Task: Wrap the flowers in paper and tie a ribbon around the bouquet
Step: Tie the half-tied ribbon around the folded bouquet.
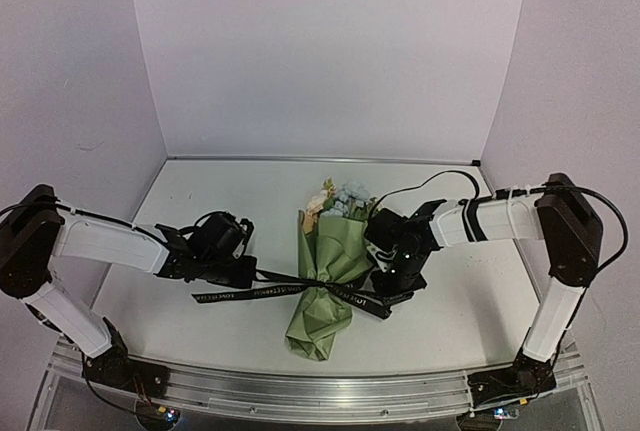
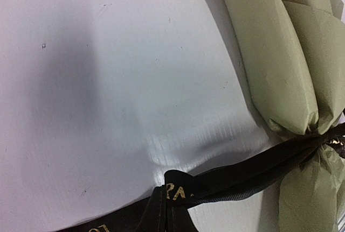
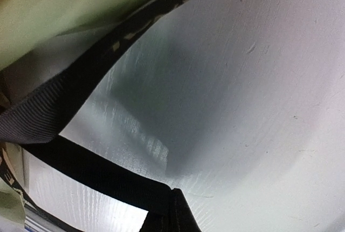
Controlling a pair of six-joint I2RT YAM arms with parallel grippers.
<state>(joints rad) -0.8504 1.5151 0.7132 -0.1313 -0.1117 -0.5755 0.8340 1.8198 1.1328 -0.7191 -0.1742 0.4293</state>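
Note:
The bouquet (image 1: 325,271) lies on the table between both arms, a sage green paper (image 2: 280,70) cone with its narrow end toward me. Cream and pale blue flowers (image 1: 340,199) show at the far, wide end. The black ribbon (image 1: 290,281) with pale lettering cinches the cone's waist, and its ends run out to both sides. My left gripper (image 1: 243,271) is shut on the left strand of ribbon (image 2: 242,175), pinched at the bottom of the left wrist view (image 2: 170,205). My right gripper (image 1: 395,286) is shut on the right strand (image 3: 81,162), held at the lower edge (image 3: 172,210).
A loose ribbon tail (image 1: 230,294) lies flat on the white table (image 1: 220,211) below the left gripper. White walls close in the back and both sides. An aluminium rail (image 1: 320,386) runs along the near edge by the arm bases.

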